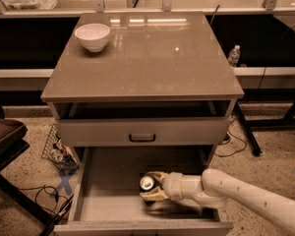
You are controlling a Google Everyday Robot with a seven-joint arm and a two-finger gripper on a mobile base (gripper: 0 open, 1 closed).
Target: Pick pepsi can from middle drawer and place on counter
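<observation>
The pepsi can (147,183) stands upright in the pulled-out middle drawer (108,193), right of the drawer's middle, with its silver top showing. My gripper (147,186) reaches in from the right on a white arm, low over the drawer floor. Its tan fingers (154,196) sit on either side of the can and hold it. The counter (152,58) is the glossy grey-brown slab on top of the cabinet, above the drawer.
A white bowl (92,36) sits at the counter's back left corner. A shut drawer front with a dark handle (142,137) overhangs the back of the open drawer. A water bottle (234,55) stands behind on the right. A wire basket (56,149) and cables lie on the floor at left.
</observation>
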